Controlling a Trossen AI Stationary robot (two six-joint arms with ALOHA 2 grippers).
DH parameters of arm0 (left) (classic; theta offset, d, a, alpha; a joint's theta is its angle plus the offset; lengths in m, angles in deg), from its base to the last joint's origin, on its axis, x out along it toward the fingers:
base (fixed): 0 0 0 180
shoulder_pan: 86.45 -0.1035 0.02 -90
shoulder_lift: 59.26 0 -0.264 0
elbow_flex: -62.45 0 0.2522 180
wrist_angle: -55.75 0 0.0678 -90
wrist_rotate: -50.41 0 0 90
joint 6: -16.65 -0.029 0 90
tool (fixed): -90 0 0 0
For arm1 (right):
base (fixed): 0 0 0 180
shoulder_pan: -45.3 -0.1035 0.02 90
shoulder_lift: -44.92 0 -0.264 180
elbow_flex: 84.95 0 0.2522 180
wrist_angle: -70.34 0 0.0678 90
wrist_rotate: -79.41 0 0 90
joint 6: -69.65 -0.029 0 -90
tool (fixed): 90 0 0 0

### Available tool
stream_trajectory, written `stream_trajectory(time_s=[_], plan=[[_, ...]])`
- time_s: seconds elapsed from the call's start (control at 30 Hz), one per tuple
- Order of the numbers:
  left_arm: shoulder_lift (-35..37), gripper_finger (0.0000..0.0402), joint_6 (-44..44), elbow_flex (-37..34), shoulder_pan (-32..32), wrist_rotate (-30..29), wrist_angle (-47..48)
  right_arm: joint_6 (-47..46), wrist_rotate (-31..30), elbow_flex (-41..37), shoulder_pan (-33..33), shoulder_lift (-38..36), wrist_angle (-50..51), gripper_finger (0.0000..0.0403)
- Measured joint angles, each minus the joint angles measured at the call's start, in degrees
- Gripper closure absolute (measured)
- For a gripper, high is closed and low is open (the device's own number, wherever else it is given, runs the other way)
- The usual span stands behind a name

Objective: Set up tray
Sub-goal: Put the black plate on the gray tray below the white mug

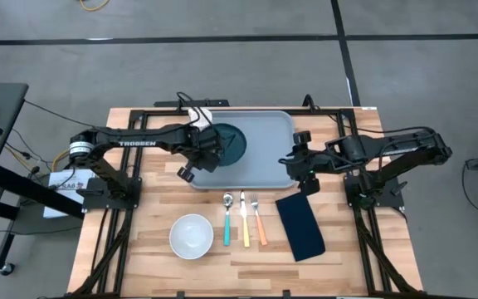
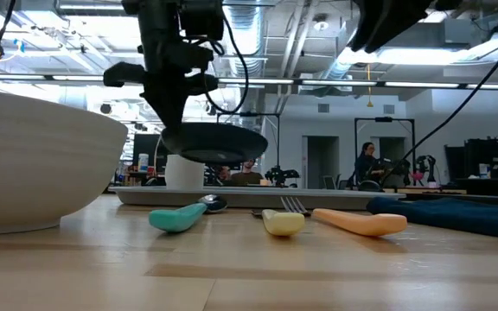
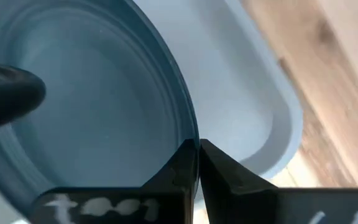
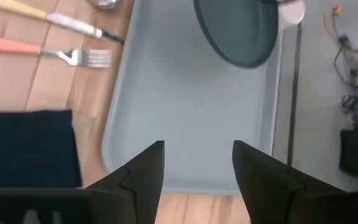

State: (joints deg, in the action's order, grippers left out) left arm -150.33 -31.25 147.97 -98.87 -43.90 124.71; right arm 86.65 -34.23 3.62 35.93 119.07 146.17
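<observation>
High view: "TROSSEN" read in white on my left forearm. My left gripper point(image 1: 208, 149) reached in over the tray point(image 1: 264, 162), fingers pinched tight on the rim of the dark plate point(image 1: 229, 143), held tilted above the tray's left half. The tray lay at the table's far middle. My right gripper point(image 1: 299, 163) hovered at the tray's right edge, fingers spread, holding nothing.
</observation>
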Motion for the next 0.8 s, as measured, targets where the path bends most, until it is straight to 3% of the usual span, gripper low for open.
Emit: stream_trajectory(time_s=[0.17,0.43,0.8], plan=[[0.02,0.0401,-0.41,-2.3,1.42,0.2,-3.93,-2.04,0.8,0.0,0.0,0.02,2.63,0.0225],[0.01,0.0401,0.23,-11.88,3.6,-3.73,-11.71,-2.08,1.56,0.0,0.0,0.04,2.59,0.0227],[-0.02,0.0401,0.92,-15.99,3.6,-3.24,-17.09,-2.72,1.86,0.0,0.0,0.04,2.41,0.0232]])
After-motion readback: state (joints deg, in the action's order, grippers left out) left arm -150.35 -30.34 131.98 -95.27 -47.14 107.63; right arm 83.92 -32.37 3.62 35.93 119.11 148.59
